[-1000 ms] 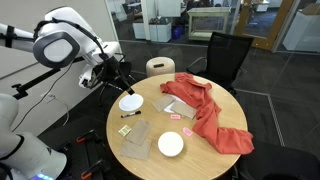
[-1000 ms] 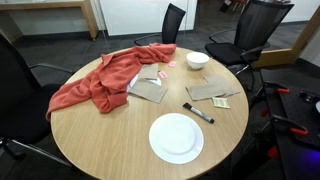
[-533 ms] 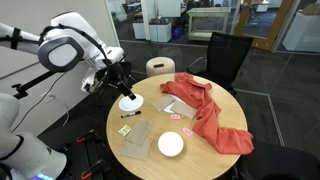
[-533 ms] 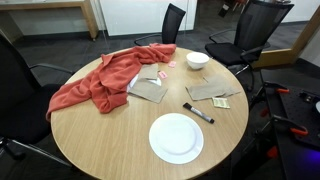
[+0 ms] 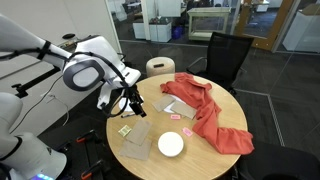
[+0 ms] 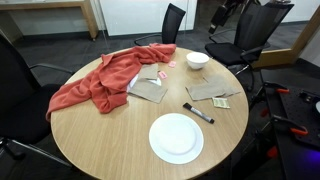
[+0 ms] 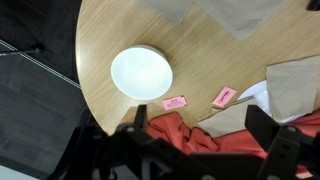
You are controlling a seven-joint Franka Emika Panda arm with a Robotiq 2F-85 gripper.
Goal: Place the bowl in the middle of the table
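Note:
The small white bowl [image 6: 197,60] sits near the far edge of the round light-wood table [image 6: 100,140]. In the wrist view the bowl [image 7: 141,73] lies close to the table's rim, up and left of my gripper [image 7: 198,118]. The gripper is open and empty, with its dark fingers [image 7: 135,118] spread wide above the table. In an exterior view the gripper [image 5: 128,100] hangs over the table's edge and hides the plate. The wider flat white plate [image 6: 176,137] lies near the other side.
A red cloth [image 6: 105,80] covers one side of the table. A black marker [image 6: 198,112], brown paper [image 6: 212,91], grey paper [image 6: 150,90] and two pink packets [image 7: 175,103] lie near the middle. Black chairs [image 6: 255,30] stand around the table.
The arm has swung forward and down, so the gripper now stands over the spot where the plate showed. The bowl, the plate and the cloth have not moved.

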